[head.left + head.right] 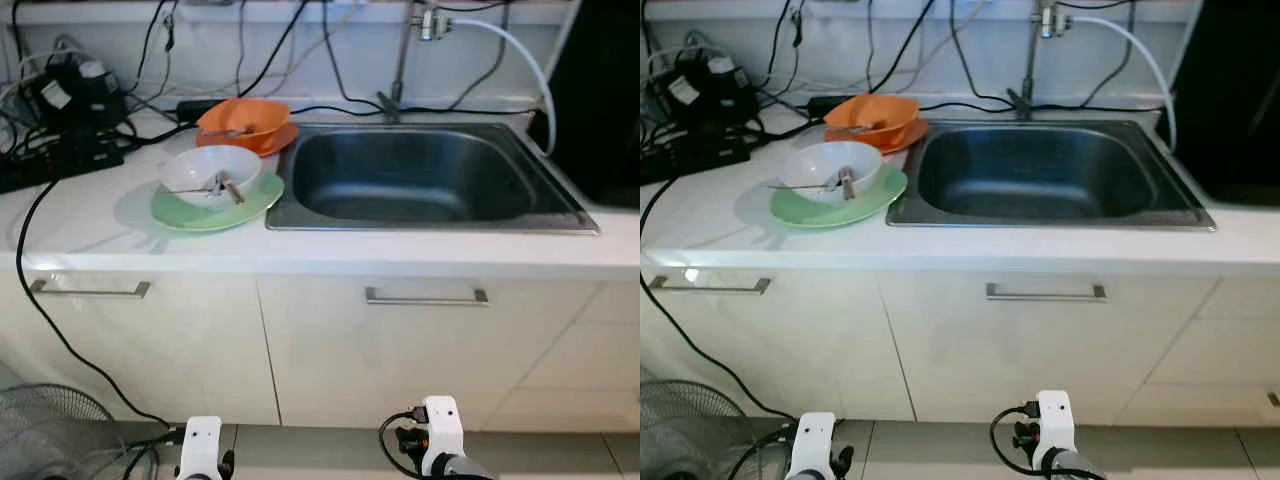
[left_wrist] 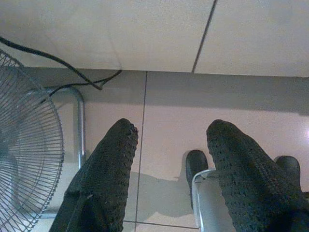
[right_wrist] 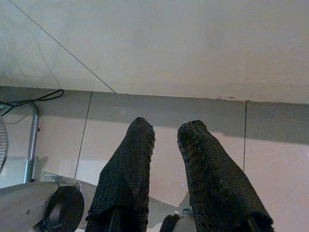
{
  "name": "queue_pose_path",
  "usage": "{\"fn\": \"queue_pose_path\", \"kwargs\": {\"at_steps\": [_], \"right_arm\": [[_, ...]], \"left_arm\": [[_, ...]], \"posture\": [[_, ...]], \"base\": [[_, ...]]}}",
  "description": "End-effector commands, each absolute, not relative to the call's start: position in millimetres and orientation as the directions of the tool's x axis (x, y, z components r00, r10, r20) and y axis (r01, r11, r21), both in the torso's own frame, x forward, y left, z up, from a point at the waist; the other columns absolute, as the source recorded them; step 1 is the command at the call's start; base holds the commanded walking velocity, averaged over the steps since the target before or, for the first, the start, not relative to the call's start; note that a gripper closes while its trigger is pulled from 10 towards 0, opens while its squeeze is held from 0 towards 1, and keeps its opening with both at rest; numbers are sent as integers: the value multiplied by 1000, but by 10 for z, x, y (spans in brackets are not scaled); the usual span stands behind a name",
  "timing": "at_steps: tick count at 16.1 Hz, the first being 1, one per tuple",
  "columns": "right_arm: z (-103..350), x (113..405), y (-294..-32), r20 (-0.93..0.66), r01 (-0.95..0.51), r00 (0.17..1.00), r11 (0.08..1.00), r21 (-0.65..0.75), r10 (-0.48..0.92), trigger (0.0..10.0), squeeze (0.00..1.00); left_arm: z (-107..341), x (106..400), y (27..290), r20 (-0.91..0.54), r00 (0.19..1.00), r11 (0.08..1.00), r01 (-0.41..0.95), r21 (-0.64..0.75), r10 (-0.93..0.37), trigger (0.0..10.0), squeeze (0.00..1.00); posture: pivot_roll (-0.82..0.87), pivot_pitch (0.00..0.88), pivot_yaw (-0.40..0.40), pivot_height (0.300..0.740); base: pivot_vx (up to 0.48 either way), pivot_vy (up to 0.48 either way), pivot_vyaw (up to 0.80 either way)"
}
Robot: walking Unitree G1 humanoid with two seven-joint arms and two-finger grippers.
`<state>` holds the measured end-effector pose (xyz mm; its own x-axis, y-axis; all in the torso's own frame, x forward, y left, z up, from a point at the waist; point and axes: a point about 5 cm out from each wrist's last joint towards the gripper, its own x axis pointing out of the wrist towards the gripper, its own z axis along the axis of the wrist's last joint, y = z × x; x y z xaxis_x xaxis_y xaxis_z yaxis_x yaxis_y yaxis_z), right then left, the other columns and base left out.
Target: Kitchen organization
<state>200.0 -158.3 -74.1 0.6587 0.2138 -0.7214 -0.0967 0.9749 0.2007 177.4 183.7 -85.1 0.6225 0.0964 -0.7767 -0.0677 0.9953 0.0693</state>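
A white bowl (image 1: 210, 175) with a spoon and a brown utensil in it sits on a green plate (image 1: 200, 211) on the white counter (image 1: 330, 250), left of the steel sink (image 1: 420, 175). Behind it an orange bowl (image 1: 243, 119) rests on an orange plate (image 1: 277, 140). Both arms hang low in front of the cabinets. In the left wrist view my left gripper (image 2: 171, 140) is open, pointing at the floor tiles. My right gripper (image 3: 165, 135) shows a narrow gap between its fingers with nothing in it.
A faucet (image 1: 405, 50) with a white hose (image 1: 525, 60) stands behind the sink. Black cables and a power adapter (image 1: 75, 95) crowd the counter's back left. A fan (image 1: 50, 430) stands on the floor at left. Cabinet handles (image 1: 425, 297) face me.
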Motion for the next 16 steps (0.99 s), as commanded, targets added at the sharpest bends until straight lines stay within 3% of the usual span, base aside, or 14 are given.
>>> {"fn": "queue_pose_path", "kwargs": {"at_steps": [1,13,16], "right_arm": [[-741,2004,-1595,-725,-87,656,976,201,208,10000,0],[-791,1915,-1516,-741,-108,634,975,196,220,10000,0],[-758,1978,-1543,-725,-66,660,976,207,198,10000,0]], "left_arm": [[-831,1818,1835,-771,630,996,-54,75,92,10000,0],[-814,1862,1814,-770,635,997,-17,73,68,10000,0],[-789,1909,1796,-756,653,998,-3,63,50,10000,0]], "posture": [[38,0,52,740],[22,0,64,740],[14,0,81,740]], "base": [[0,0,0],[0,0,0],[0,0,0]]}}
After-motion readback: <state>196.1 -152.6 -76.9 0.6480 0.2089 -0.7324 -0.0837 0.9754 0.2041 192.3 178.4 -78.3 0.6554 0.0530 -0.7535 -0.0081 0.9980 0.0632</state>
